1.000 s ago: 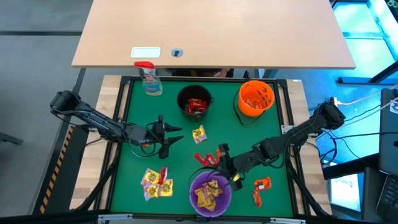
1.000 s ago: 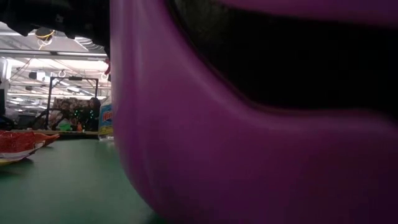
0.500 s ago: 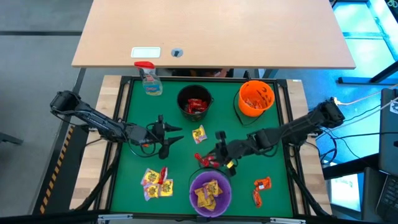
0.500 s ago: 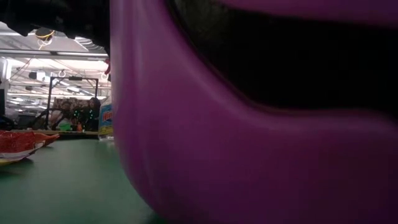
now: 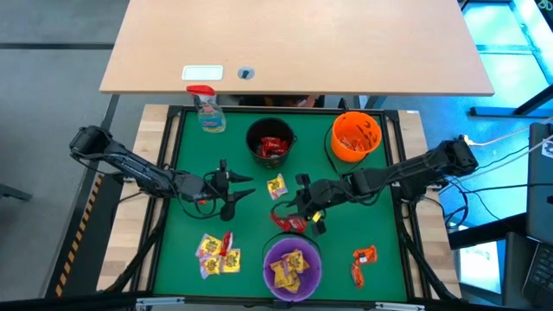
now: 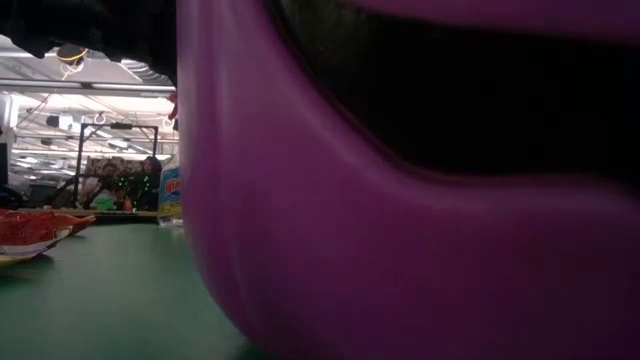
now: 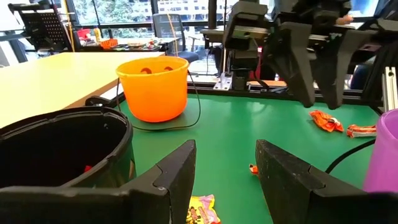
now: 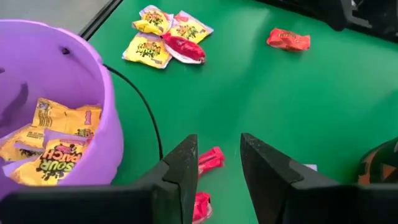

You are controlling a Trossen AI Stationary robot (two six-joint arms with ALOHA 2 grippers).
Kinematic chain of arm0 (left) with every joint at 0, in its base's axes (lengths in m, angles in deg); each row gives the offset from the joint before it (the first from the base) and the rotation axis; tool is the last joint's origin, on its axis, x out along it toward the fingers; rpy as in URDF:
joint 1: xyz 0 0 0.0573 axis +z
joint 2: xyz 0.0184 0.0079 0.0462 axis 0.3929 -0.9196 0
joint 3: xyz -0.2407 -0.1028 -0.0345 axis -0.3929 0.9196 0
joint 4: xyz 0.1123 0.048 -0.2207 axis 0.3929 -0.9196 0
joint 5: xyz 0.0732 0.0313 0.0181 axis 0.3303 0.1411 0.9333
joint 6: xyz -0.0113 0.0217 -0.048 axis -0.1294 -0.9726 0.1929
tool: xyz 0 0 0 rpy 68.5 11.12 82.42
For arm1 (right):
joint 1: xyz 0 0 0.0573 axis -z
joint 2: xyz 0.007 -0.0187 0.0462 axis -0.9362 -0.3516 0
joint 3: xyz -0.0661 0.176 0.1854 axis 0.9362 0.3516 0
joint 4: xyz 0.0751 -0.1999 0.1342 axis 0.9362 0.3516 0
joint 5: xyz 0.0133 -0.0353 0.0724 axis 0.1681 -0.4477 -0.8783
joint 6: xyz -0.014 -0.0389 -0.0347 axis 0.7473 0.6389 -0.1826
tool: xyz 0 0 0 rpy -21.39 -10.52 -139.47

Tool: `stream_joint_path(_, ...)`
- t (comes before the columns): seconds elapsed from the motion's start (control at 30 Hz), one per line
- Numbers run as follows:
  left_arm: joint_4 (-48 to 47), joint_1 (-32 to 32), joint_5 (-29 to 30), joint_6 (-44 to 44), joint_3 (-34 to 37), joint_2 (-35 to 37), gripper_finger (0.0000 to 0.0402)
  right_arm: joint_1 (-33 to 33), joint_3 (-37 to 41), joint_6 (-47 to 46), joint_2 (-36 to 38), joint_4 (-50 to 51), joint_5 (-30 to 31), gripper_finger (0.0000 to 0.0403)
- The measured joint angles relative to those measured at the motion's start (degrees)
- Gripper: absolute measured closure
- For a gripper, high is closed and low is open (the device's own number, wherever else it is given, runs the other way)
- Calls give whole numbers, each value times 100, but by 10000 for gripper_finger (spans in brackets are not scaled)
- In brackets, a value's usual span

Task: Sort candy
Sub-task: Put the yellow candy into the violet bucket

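From above, the black bucket [image 5: 270,143] at the table's far edge holds red candy [image 5: 273,147], the orange bucket [image 5: 356,136] orange packets, the purple bowl [image 5: 292,266] at the near edge yellow ones. Right gripper [image 5: 304,207] is spread above red packets mid-table; left gripper [image 5: 235,192] waits released. Right wrist: yellow candy [image 8: 55,140] fills the bowl.

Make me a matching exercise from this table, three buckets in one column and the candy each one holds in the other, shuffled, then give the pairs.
Column one:
1. purple bucket
2. black bucket
3. orange bucket

Column two:
A. red packets
B. orange packets
C. yellow packets

Pairs: 1-C, 2-A, 3-B
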Motion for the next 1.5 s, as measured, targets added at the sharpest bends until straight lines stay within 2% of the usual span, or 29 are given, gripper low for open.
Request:
stream_joint_path(0.2,-4,0,0,-90,0,0,244,290,2,1,0,379,-134,283)
stream_joint_path(0.4,-346,1,76,201,0,0,244,561,9,3,0,748,-80,283)
stream_joint_path(0.77,-508,4,153,326,0,0,244,1245,1177,38,-6,-568,-89,283)
stream_joint_path(0.93,-527,43,155,330,0,0,244,1306,1231,609,-273,-814,-234,280)
stream_joint_path(1.3,-594,92,158,483,0,0,244,1380,826,1071,-1337,-1181,-22,185)
stream_joint_path(1.5,-624,92,138,509,0,0,244,1385,693,1227,-1608,-1469,22,162)
